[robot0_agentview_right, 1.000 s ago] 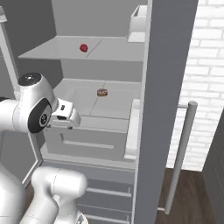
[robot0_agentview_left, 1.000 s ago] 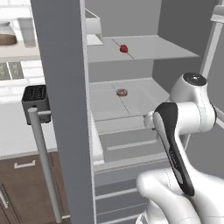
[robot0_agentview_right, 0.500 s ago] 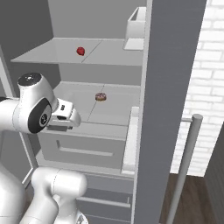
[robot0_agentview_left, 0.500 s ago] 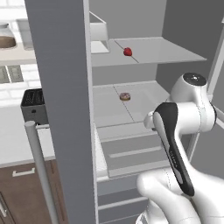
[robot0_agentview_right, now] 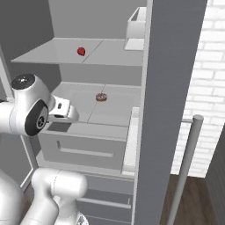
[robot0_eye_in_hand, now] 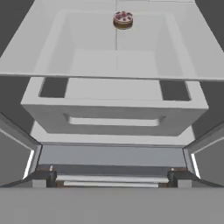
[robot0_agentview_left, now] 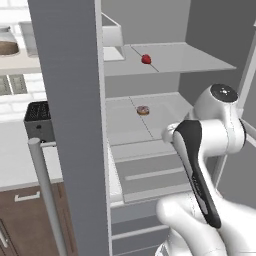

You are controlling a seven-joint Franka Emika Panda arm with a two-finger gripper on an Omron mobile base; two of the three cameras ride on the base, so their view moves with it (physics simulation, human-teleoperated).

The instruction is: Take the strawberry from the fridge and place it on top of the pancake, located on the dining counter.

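The fridge (robot0_agentview_left: 70, 100) stands open, its grey door (robot0_agentview_right: 171, 66) edge-on to me. On its upper shelf lies the small red strawberry (robot0_agentview_left: 146, 59) (robot0_agentview_right: 81, 51). A small round cake with berries on top sits on the middle shelf. My gripper (robot0_eye_in_hand: 111, 177) is open and holds nothing; it hangs in front of the fridge drawer, below the cake's shelf and well below the strawberry. My hand (robot0_agentview_right: 63, 110) is in front of the middle of the fridge opening. The pancake and the dining counter are out of view.
A white bin (robot0_agentview_left: 112, 37) (robot0_agentview_right: 136, 26) is fixed to the inside of the door, by the upper shelf. The door's long bar handle (robot0_agentview_left: 45, 190) (robot0_agentview_right: 184, 162) juts out. A pulled-out drawer (robot0_eye_in_hand: 113, 113) lies under the middle shelf. A black appliance (robot0_agentview_left: 37, 117) sits on the left counter.
The whole picture has shifted in both base views, so the base has moved: the fridge door looms larger and its inside has slid sideways. The gripper stays open.
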